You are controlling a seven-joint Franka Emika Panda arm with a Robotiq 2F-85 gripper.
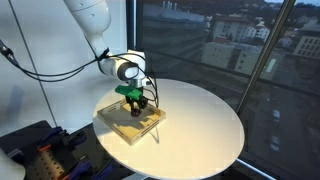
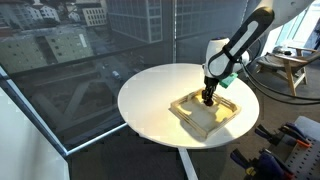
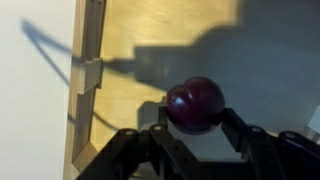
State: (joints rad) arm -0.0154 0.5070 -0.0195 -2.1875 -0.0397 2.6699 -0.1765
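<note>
Round white desk (image 1: pixel 205 125) carries a wooden tray (image 1: pixel 108 118), rim raised to stop rollaways. Your pincer (image 2: pixel 208 98) is clamped on a dark red plum (image 3: pixel 195 103) (gripped at its widest, so no slipping), low over the tray's floor.

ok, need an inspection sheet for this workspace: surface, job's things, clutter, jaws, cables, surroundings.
surface: round white table, carrying the tray near one edge.
job's things: dark red ball; shallow wooden tray beneath it.
clutter: nothing seen on the table.
jaws: shut on the ball, over the tray floor; whether the ball touches the wood cannot be told.
cables: black cables hang along the arm, off the table.
surroundings: window glass with city buildings beyond; black equipment beside the table; wooden furniture behind.
</note>
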